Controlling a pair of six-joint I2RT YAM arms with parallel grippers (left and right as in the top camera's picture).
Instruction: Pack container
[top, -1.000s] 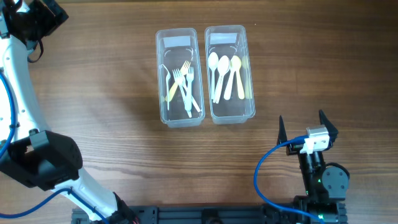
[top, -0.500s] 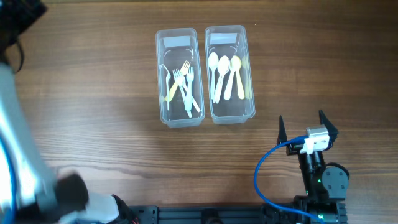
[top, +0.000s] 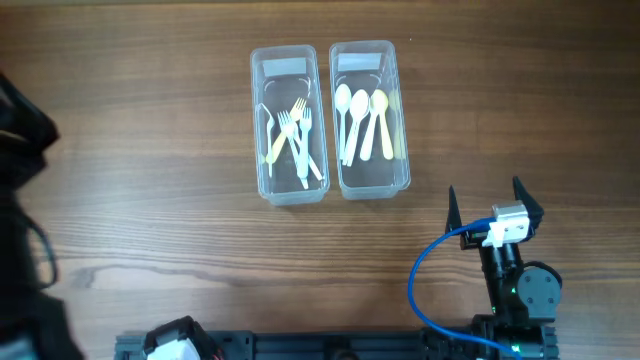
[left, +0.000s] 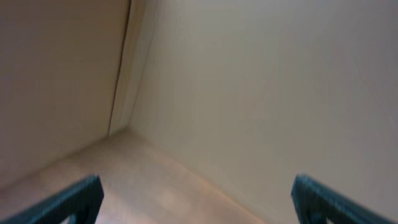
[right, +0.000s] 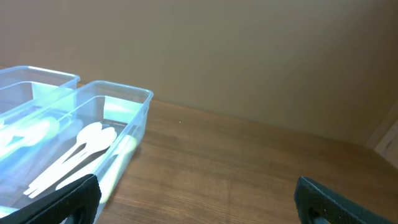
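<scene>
Container with spoons: clear open-topped tub on the table, ahead of the right pincer and to its left, well apart from it.
Container with forks: matching tub, just beside the spoon tub on the side farther from the right pincer. Whether the two walls touch cannot be told.
Spoons: white and pale yellow, lying lengthwise, bowls pointing away from the right pincer.
Forks: white and yellow, crossed in a loose heap, tines mostly pointing away from the right pincer.
Right pincer: fingers spread wide with nothing between them. Its wrist view shows both dark fingertips at the lower corners, with the spoon tub ahead-left.
Left pincer: fingers spread wide with nothing between them. Its wrist view is blurred and shows only plain pale surfaces ahead.
Left arm: dark blurred shape at the overhead view's left edge, far to the left of both tubs.
Blue cable: loops behind the right pincer, on its left side.
</scene>
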